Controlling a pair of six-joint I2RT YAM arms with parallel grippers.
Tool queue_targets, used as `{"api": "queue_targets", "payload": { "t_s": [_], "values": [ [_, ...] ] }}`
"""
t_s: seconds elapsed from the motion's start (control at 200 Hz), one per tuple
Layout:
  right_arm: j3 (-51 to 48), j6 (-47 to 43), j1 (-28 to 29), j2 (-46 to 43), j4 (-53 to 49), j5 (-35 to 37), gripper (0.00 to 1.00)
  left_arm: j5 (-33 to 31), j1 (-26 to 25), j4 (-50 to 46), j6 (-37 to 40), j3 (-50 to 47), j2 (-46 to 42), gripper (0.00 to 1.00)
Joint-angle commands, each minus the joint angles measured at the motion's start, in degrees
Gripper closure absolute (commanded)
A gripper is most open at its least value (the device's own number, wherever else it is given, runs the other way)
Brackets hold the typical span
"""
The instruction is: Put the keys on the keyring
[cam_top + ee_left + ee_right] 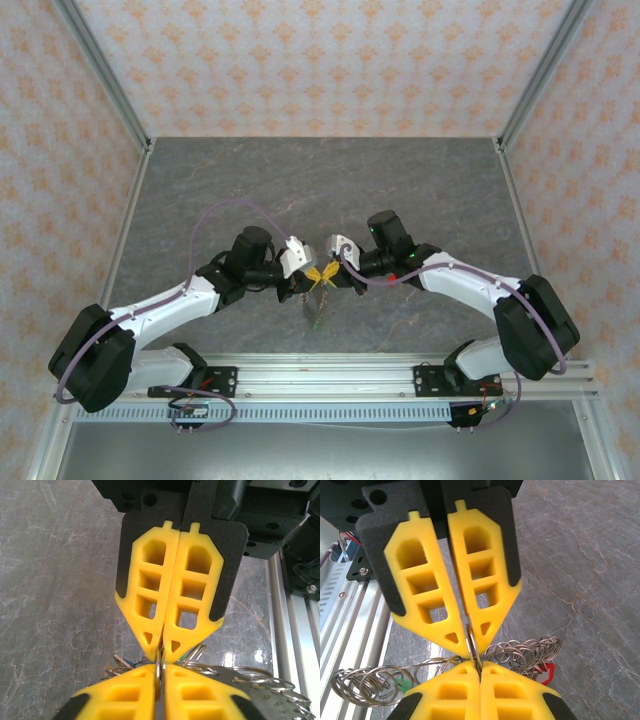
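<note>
The left hand [468, 632] and right hand [161, 642] stood tip to tip over the worktop [250, 180]. Both were clamped narrow on one upright loop of the keyring [520, 652]. The keys [405, 685] dangled just below, equally near either.

Top view: the keyring [318, 305], a chain of linked silver wire rings, reads as one small grey bundle midway along the near half of the dark grey marbled counter [200, 200]. Single rings are indistinguishable, and contact with the counter is undeterminable.

Left wrist view: the left gripper [159, 671] is cut off by the bottom edge. The small metal keys [121, 662] are largely hidden behind its yellow fingers, cap colours unclear.

Right wrist view: the red-capped key [546, 673] is half hidden behind the right gripper [480, 666]. The green-capped key [405, 685] is partly screened by rings.
</note>
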Motion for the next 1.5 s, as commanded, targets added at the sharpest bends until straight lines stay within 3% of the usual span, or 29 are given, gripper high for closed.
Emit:
{"api": "queue_targets", "payload": {
  "t_s": [0.0,0.22,0.435,0.606,0.696,0.926,0.976,1.026,1.281,1.496],
  "values": [
    [3.0,-2.2,-0.4,-1.3,-2.5,0.1,1.0,-0.1,-0.3,-4.0,3.4,2.3,-0.9,0.84],
    [7.7,-7.2,0.9,-1.5,-13.2,3.5,1.0,-1.7,-0.3,-7.1,5.5,4.5,-0.1,0.8],
    [9.7,-8.3,2.2,-1.7,-16.3,4.8,1.0,-2.1,-0.4,-8.7,6.6,6.1,0.7,0.8],
    [11.2,-9.3,3.0,-1.7,-18.0,5.5,1.0,-2.0,-0.5,-10.1,7.3,6.7,1.0,0.83],
    [11.6,-9.2,3.1,-1.6,-18.1,5.6,1.0,-1.7,-0.5,-10.5,7.6,6.8,0.6,0.91],
    [11.8,-7.5,3.5,-1.9,-15.7,4.3,1.0,-0.7,-0.5,-11.2,7.8,7.4,1.5,0.9],
    [11.4,-7.0,3.5,-2.1,-14.9,4.1,1.0,-0.4,-0.5,-10.9,7.7,7.3,1.5,1.0],
    [10.6,-6.6,3.5,-2.3,-13.9,4.2,1.0,-0.5,-0.5,-9.8,7.1,6.8,1.3,1.0],
    [3.1,-2.2,1.4,-3.2,-2.8,1.2,0.88,1.4,-0.5,-1.6,2.3,3.7,-0.1,1.0],
    [-1.2,1.0,0.0,-2.8,5.4,-0.4,0.86,3.0,-0.5,3.1,-0.5,2.2,-0.6,1.0]
  ]
}}
